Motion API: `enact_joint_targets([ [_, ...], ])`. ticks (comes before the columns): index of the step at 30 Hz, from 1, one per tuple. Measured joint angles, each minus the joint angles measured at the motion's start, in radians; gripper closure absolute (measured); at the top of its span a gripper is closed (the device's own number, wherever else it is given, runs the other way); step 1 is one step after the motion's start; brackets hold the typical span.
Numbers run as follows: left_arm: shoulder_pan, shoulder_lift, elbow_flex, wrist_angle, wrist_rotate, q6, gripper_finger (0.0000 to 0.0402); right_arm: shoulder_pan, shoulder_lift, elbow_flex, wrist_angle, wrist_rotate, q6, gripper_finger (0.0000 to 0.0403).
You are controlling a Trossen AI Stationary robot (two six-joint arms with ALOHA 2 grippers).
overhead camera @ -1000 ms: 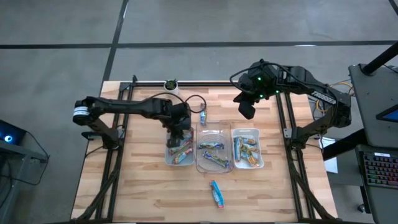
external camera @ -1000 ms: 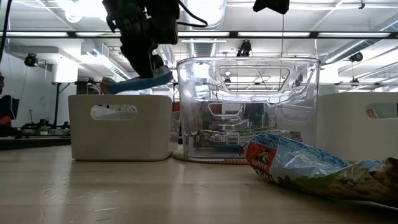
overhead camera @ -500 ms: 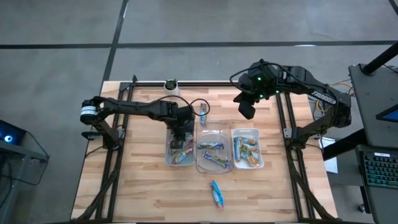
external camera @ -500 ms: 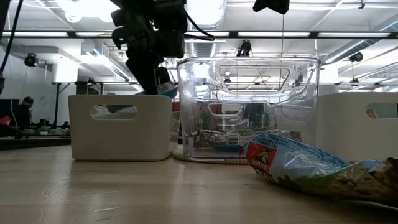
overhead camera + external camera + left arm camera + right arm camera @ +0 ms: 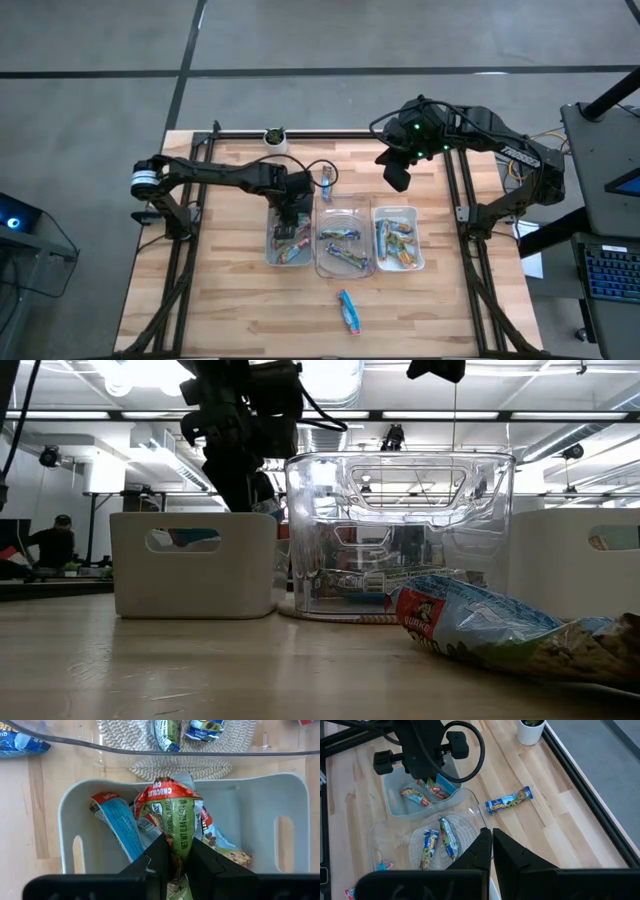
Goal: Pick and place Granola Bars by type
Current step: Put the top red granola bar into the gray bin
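Green-wrapped bar point(image 5: 176, 822) pinched by lowered left pincer point(image 5: 174, 862)

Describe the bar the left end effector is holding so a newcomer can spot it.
Find the leftmost of the three trays, the pale one. The left end effector hangs inside it, shut on the held bar. Unlike the blue wrappers beside it, this one is green with a red-orange top reading "chocolate".

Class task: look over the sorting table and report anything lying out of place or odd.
Two shiny blue-wrapped granola bars lie loose on the wooden table, outside the trays: one beyond the clear middle tray, one on its opposite side. Nothing looks spilled or damaged.
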Motion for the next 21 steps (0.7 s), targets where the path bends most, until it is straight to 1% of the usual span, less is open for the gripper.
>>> enact_joint_targets([
  [13, 0.0, 0.0, 0.0, -0.007, 0.001, -0.013, 0.0361, 0.0, 0.0, 0.0, 0.0, 0.001, 0.026, 0.0394],
  [16, 0.0, 0.0, 0.0, -0.007, 0.002, -0.015, 0.0343, 0.0, 0.0, 0.0, 0.001, 0.001, 0.026, 0.0394],
  [21, 0.0, 0.0, 0.0, -0.007, 0.002, -0.018, 0.0301, 0.0, 0.0, 0.0, 0.001, 0.001, 0.026, 0.0394],
])
